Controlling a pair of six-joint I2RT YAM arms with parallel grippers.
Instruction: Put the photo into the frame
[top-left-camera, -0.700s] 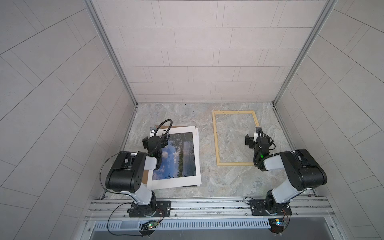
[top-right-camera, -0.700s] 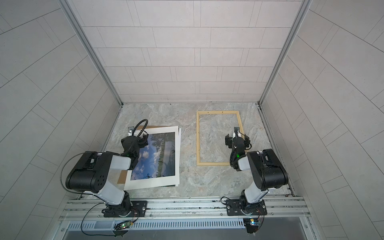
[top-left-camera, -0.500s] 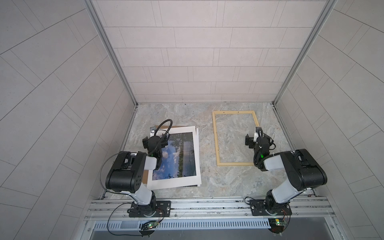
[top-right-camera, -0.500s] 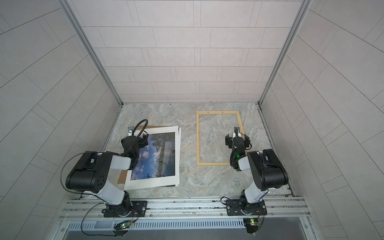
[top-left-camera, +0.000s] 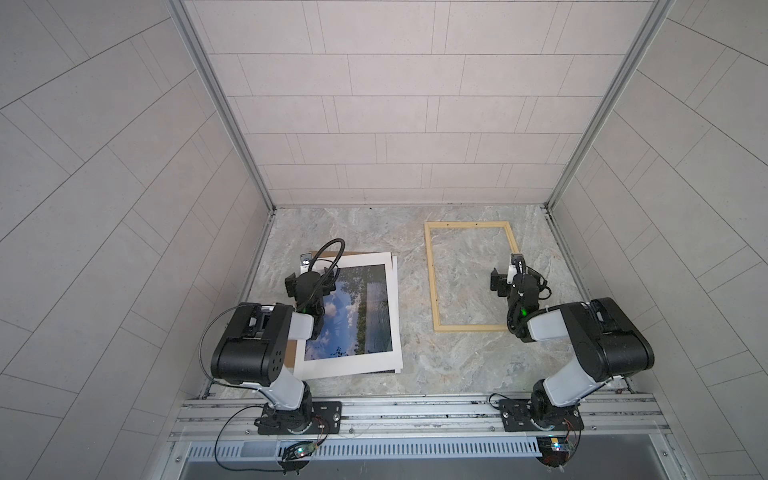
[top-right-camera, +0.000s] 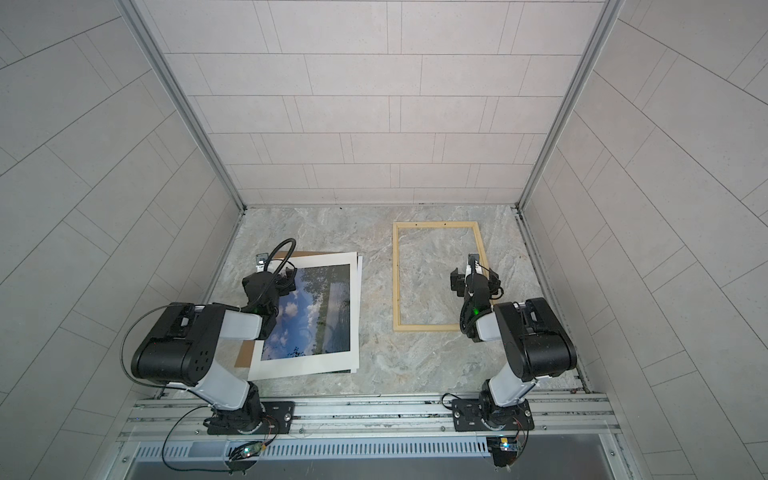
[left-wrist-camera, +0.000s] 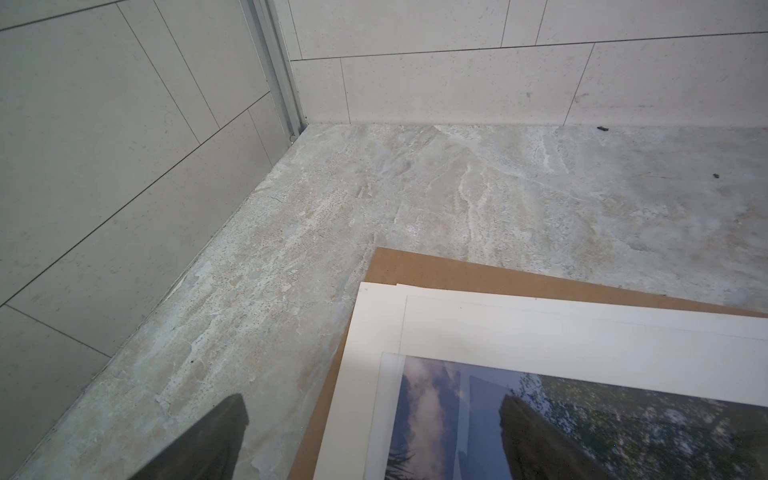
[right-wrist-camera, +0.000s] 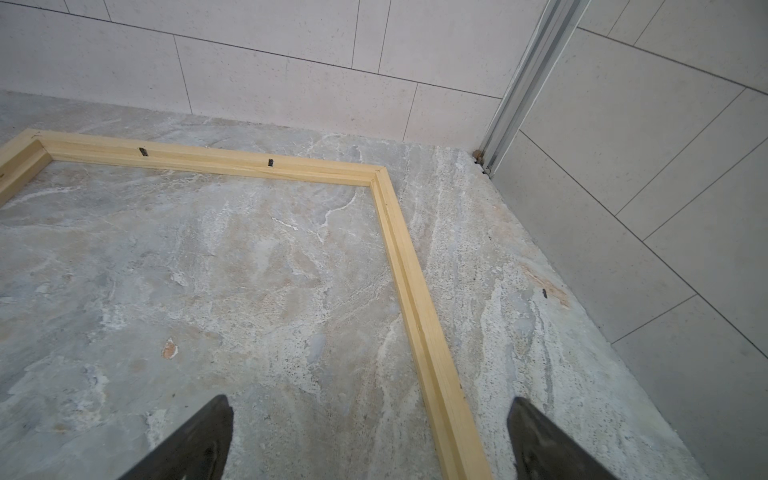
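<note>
Grey marbled table (top-left-camera: 415, 353); pale tiled walls (top-left-camera: 374, 124) on three sides; rail (top-left-camera: 415, 409) at the near edge. Photo (top-left-camera: 357, 316) face up on white sheets (left-wrist-camera: 374, 316) over a brown board (left-wrist-camera: 457, 270), left half; frame (top-left-camera: 431, 282) flat on the right half, well apart from it, bare table inside. Both arms folded low, forearms reaching toward the back wall. Left claw (left-wrist-camera: 374, 436) spread wide, empty; one finger over the print, the other over bare table. Right claw (right-wrist-camera: 370, 436) spread wide, empty, astride the frame's right bar; contact: cannot tell.
</note>
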